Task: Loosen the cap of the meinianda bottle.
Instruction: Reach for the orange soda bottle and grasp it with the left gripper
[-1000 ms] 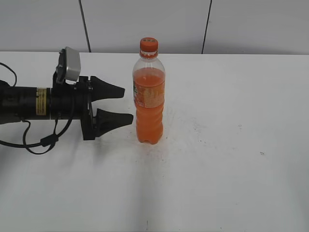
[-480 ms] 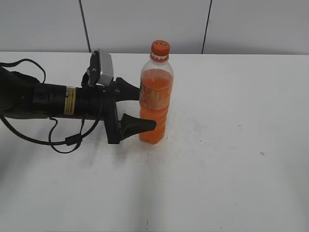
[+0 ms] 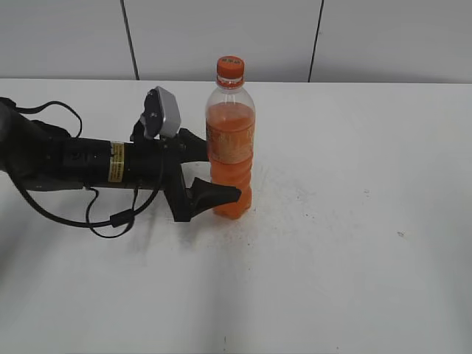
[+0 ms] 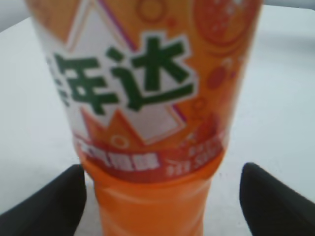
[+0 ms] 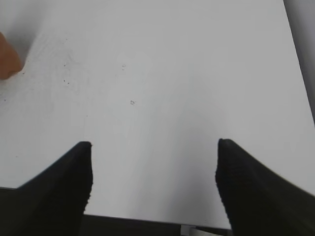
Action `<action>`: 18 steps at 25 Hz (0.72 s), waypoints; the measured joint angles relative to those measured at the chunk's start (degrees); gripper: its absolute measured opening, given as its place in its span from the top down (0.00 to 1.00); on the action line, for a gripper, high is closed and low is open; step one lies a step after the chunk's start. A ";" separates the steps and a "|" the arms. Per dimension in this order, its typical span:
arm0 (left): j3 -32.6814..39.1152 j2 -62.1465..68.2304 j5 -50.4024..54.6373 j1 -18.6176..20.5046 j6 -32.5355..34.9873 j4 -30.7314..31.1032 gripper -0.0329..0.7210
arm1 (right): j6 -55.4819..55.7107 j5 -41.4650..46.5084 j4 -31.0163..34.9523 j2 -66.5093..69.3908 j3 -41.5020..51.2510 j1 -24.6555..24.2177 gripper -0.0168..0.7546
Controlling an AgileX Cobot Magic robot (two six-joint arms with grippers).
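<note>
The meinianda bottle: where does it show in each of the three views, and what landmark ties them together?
Exterior view: the meinianda bottle stands upright left of centre, between the left gripper's open jaws.
Left wrist view: its label fills the upper middle.
Right wrist view: only an orange sliver at the left edge, probably the bottle.
Shared landmark: the white table.

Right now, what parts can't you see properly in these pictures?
- Cap top: exterior view looks from the side; its mark is too small.
- Meinianda bottle: left wrist view cuts off neck and base; label blurred.
- Left gripper: far finger hidden behind the bottle.
- Right gripper: outside the exterior view.
</note>
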 joint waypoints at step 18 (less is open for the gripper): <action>-0.34 0.00 -0.26 -0.12 0.00 -4.25 0.26 | -3.93 4.02 0.00 29.69 -14.59 0.00 0.27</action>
